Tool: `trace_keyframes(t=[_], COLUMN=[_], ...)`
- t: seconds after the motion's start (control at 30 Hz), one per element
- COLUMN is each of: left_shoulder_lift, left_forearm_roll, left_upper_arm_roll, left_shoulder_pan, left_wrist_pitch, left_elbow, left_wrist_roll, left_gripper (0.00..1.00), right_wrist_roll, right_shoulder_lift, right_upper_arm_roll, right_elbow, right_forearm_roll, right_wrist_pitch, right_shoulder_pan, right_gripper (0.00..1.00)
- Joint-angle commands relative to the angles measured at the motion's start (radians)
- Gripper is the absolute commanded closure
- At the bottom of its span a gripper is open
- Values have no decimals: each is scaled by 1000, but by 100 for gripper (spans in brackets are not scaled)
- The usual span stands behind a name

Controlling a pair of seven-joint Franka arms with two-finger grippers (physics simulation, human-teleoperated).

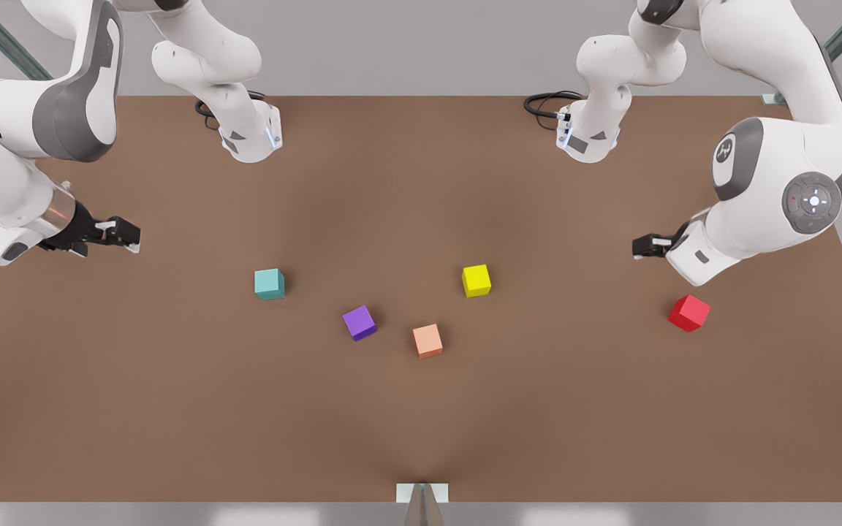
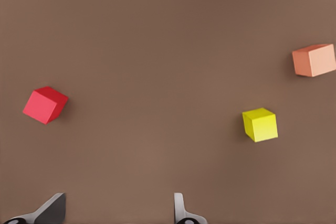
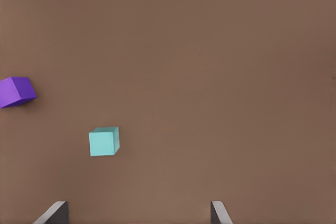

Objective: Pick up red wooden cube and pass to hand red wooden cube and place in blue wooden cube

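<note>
Your left gripper point(image 1: 639, 246) hangs open and empty above the table point(image 1: 421, 424) at the front view's right, with the red wooden cube point(image 1: 688, 313) lying on the table just beside it. Your right gripper point(image 1: 129, 235) is also wide open, at the front view's left, near the blue wooden cube point(image 1: 269, 283).

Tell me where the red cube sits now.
The red wooden cube lies on the table at the front view's right, just below the left gripper, well right of the yellow cube.

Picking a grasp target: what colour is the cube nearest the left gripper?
Red cube, clearest in front view.
</note>
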Motion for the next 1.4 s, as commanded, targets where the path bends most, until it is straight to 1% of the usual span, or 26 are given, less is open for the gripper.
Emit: trace_keyframes(t=[0.0,0.07,0.1,0.17,0.23,0.27,0.3,0.33,0.37,0.43,0.47,0.53,0.7,0.87,1.03,1.13,1.23,1.37], left_shoulder_lift=[1,16,63,177,273,300,306,306,321,330,330,341,359,379,389,389,389,398], left_forearm_roll=[0,-1,-3,-3,-8,-6,-6,-6,-6,-6,-1,0,-1,-3,-1,-1,-1,-1], left_upper_arm_roll=[1,27,64,154,159,166,191,217,225,225,228,245,245,265,265,265,265,266], left_shoulder_pan=[1,2,21,24,54,70,74,76,84,100,103,104,104,111,114,114,116,117], left_wrist_pitch=[16,26,120,210,250,290,334,434,493,539,566,638,687,759,760,760,752,750], left_elbow=[0,0,-23,-32,-36,-46,-64,-112,-119,-141,-148,-191,-236,-300,-342,-342,-365,-382], left_wrist_roll=[7,77,269,634,841,990,1074,1219,1326,1524,1559,1579,1564,1414,995,969,842,831], left_gripper=[0,0,0,0,0,0,0,0,0,0,0,0,0,0,0,0,0,0], right_wrist_roll=[-28,-28,-28,-30,-30,-31,-34,-37,-36,-36,-36,-36,-37,-42,-44,-44,-44,-44], right_shoulder_lift=[-1,1,1,1,2,1,2,2,2,4,4,4,4,4,5,4,4,4], right_upper_arm_roll=[-1,-2,-2,-2,-2,-2,-2,-4,-4,-2,-2,-2,-2,-2,-2,-2,-2,-2], right_elbow=[-1,-1,-2,-8,-8,-10,-10,-10,-11,-14,-16,-16,-18,-24,-25,-33,-39,-37], right_forearm_roll=[4,12,13,16,19,19,19,19,19,19,19,19,18,18,18,19,19,19], right_wrist_pitch=[15,13,13,13,13,13,13,13,13,13,13,6,-10,-11,-11,-13,-13,-11], right_shoulder_pan=[0,0,-2,-2,-2,-2,-2,-2,-2,-2,-2,-2,0,0,0,0,0,0], right_gripper=[0,0,0,0,0,0,0,0,0,0,0,0,0,0,0,0,0,0])
